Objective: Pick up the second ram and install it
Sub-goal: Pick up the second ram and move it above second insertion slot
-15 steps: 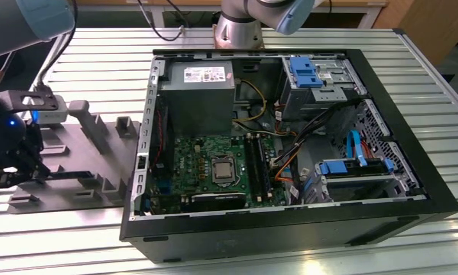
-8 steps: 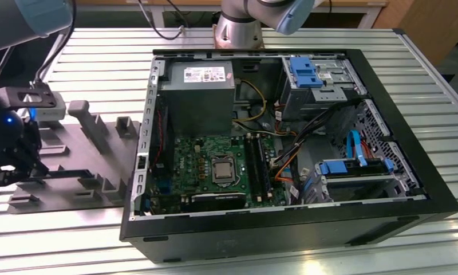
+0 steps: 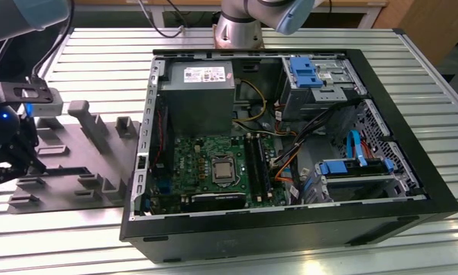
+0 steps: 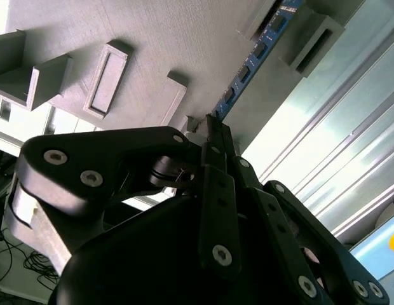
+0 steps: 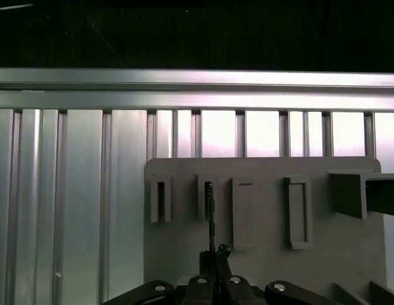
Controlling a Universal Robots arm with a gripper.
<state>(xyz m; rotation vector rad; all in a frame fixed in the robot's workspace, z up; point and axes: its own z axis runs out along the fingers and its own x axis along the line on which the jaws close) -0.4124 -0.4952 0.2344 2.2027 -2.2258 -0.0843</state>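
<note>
The second ram is a slim blue board with small black chips, standing on edge over the grey moulded tray. Its far end sits beside a raised tray block. My gripper is shut on its near end. In the first wrist view the ram shows edge-on as a thin dark line running from my gripper into a tray slot. In the exterior view my gripper hangs low over the tray, at the exterior view's left.
An open computer case lies right of the tray, with the green motherboard and long black memory slots inside. The power supply and blue drive brackets fill the case's far end. Everything rests on a ribbed aluminium table.
</note>
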